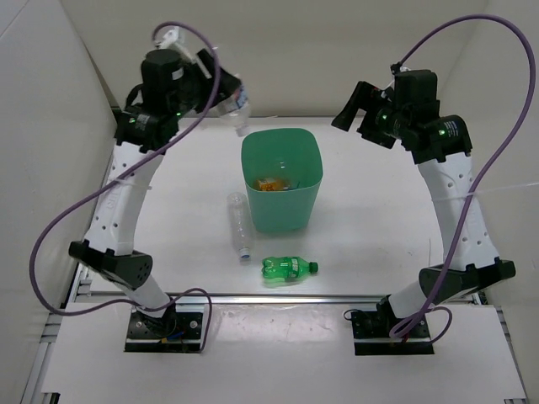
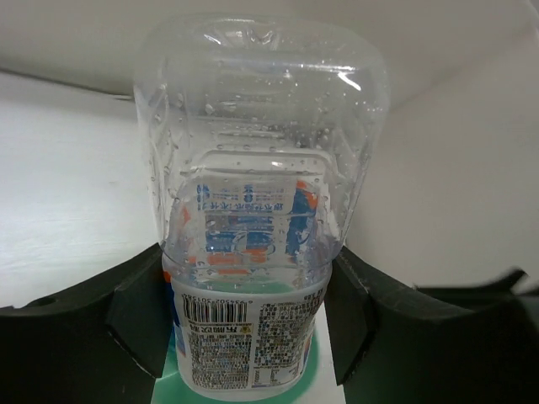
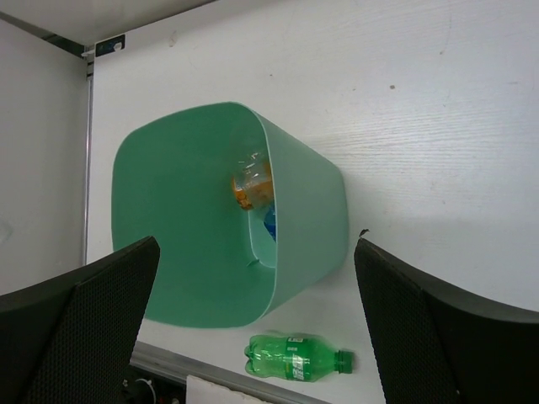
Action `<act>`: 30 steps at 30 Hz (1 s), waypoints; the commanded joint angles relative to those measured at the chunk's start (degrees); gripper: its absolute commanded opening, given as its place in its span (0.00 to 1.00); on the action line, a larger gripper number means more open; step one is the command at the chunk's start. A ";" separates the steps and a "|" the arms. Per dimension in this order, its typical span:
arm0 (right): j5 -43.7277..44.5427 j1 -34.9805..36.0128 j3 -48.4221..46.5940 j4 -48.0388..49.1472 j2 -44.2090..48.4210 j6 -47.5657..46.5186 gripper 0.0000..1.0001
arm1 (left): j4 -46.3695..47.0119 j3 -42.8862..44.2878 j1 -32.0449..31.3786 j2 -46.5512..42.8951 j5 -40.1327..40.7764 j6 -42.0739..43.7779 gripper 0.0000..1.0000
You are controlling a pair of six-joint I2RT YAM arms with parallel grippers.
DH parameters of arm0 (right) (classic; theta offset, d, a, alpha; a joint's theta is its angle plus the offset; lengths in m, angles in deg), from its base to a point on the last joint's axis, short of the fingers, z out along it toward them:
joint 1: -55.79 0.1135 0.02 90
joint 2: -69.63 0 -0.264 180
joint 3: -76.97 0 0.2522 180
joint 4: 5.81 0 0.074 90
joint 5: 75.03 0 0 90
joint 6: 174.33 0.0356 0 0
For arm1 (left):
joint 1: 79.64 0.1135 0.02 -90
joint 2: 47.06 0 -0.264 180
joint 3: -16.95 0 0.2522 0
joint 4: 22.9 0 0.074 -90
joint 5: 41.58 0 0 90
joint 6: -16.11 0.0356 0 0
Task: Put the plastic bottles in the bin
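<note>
Nearest the arms, the green soda bottle (image 1: 288, 268) (image 3: 295, 358) is lying flat on the table (image 1: 379, 210). Its long axis runs left-right and the cap points right. It's well apart from both grippers.

Just behind it and a bit left, a clear bottle (image 1: 238, 223) is also lying down, this one running near-far with its cap at the near end. It sits right beside the bin's left wall.

The mint-green bin (image 1: 282, 215) (image 3: 312, 210) stands upright mid-table, and there's a short orange bottle (image 1: 271, 183) (image 3: 250, 187) down inside it.

The right gripper (image 1: 349, 109) (image 3: 257, 286) hangs high up on the far right, well apart from the bin. Its jaws are spread wide with nothing between them, and its camera looks down into the bin.

The left gripper (image 1: 226, 94) (image 2: 244, 311) is up at the far left, clamped on the clear bottle with the blue label (image 1: 237, 108) (image 2: 253, 168). The fingers (image 2: 135, 316) squeeze it around the label. That bottle is tilted, with its lower end angling down and right toward the bin's far-left rim, just above it and not yet inside.
</note>
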 commanded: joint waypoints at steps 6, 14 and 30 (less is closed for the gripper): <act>-1.82 -3.10 2.06 0.93 3.12 0.74 1.00 | 1.01 7.48 -15.61 10.51 -2.16 5.31 0.76; -1.82 -4.95 5.31 0.40 5.40 0.74 1.00 | 1.01 -8.40 -15.62 -3.24 16.07 7.87 1.00; -4.20 -4.95 5.23 0.93 3.56 1.80 1.00 | 14.09 -63.41 2.65 -16.02 -6.09 1.19 1.00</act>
